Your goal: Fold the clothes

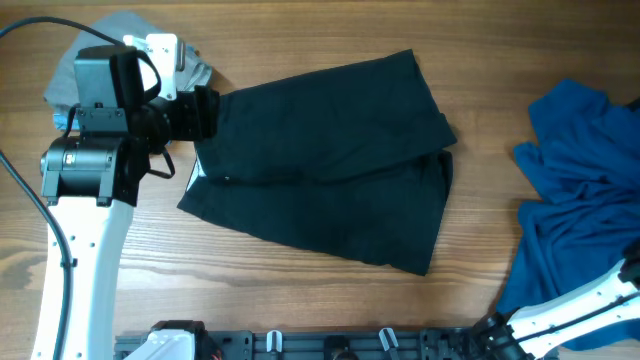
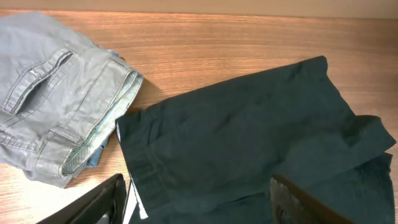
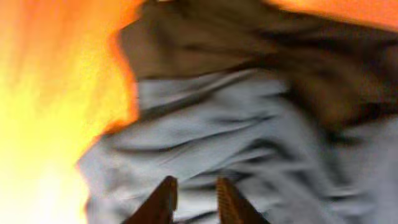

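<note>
Black shorts (image 1: 325, 175) lie folded in half at the table's middle; they also fill the left wrist view (image 2: 249, 137). My left gripper (image 1: 205, 112) hovers over their left, waistband end, jaws (image 2: 199, 208) wide open and empty, high above the dark cloth. A blue garment (image 1: 575, 200) lies crumpled at the right edge. My right gripper (image 3: 196, 199) is just above this blue cloth (image 3: 205, 137), fingers a little apart with nothing between them; the view is blurred. In the overhead view only its arm (image 1: 570, 305) shows.
Grey trousers (image 1: 95, 60) lie folded at the far left, partly under the left arm, and show in the left wrist view (image 2: 56, 93). Bare wooden table (image 1: 300, 300) runs along the front. A black rail (image 1: 330, 345) lines the front edge.
</note>
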Motion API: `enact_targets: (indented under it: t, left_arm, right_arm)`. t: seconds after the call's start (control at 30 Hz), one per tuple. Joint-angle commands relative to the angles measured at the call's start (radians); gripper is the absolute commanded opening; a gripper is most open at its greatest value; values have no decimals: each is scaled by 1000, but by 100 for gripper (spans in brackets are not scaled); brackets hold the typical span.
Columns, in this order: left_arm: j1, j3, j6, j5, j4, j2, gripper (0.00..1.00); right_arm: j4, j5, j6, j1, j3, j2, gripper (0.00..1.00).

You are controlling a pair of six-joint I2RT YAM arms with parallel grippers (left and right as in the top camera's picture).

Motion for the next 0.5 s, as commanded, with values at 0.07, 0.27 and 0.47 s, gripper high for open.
enact_targets:
  t: [0.07,0.27,0.47]
  left_arm:
    - [7,13,2,16,-69,-14,81]
    - [7,-2,2,19,-270,105,80]
    - [9,-16,2,16,-155,332,71]
  right_arm:
    - [-117,-317,-138,171,33,-129,37]
    - [-434,-196,-248,533,11,-176,47]
    - [-354,-127,-310,813,-105,-174,54]
